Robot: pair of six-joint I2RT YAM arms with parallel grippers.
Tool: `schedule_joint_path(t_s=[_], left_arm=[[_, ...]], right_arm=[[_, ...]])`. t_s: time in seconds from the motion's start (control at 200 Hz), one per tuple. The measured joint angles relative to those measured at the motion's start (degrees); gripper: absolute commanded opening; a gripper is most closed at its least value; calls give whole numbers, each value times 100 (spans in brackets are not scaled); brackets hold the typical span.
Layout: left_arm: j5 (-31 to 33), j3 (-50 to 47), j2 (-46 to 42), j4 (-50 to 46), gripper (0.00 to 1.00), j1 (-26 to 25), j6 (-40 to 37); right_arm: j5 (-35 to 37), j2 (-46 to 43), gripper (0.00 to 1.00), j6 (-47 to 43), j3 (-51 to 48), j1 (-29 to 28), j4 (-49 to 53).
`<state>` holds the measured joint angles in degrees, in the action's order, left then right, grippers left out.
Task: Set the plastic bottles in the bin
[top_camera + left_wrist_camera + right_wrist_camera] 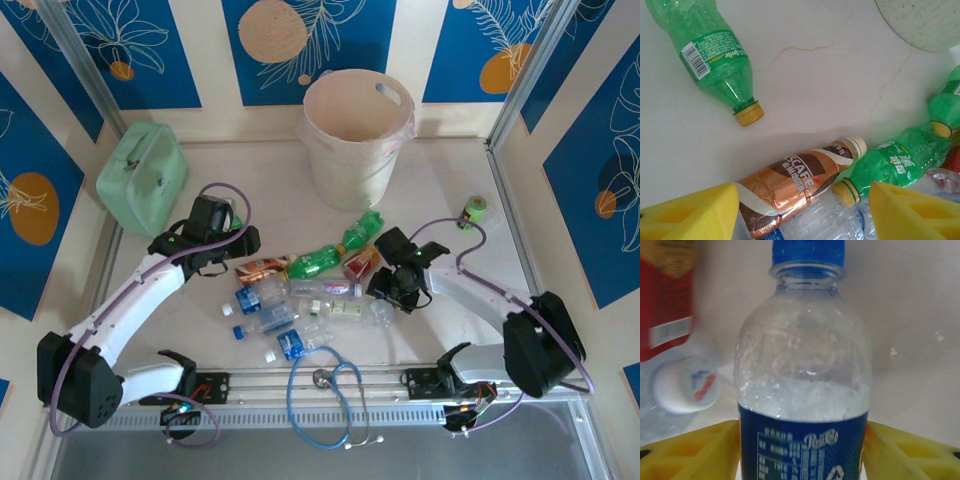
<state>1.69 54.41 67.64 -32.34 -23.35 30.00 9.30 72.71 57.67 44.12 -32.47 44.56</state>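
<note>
Several plastic bottles lie in a heap mid-table: green ones (318, 262), a copper coffee bottle (262, 269), a red-labelled one (360, 264) and clear blue-labelled ones (262, 322). The cream bin (357, 135) stands behind them. My left gripper (240, 243) hovers open over the heap's left end. In the left wrist view its yellow fingers (685, 215) straddle the copper bottle (795, 185), with a green bottle (900, 162) beside it and a Sprite bottle (715, 55) apart. My right gripper (802, 440) is shut on a clear blue-capped bottle (802, 355), fingers pressed on its blue label.
A mint-green case (143, 177) sits at the back left. A small green cylinder (474, 210) stands at the right. A blue stethoscope (325, 395) lies at the near edge between the arm bases. Walls close in on both sides.
</note>
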Motion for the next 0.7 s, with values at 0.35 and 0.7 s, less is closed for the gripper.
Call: schedule_joint_path(t_s=[0.35,0.7], left_arm=[[-22,0,111,39,68,28,116],[-39,-2,111,44,67,37,122]], right_arm=[[184,-1233,62,-66,0,-249,260],[225,-352,73,-229,81,-234,522]])
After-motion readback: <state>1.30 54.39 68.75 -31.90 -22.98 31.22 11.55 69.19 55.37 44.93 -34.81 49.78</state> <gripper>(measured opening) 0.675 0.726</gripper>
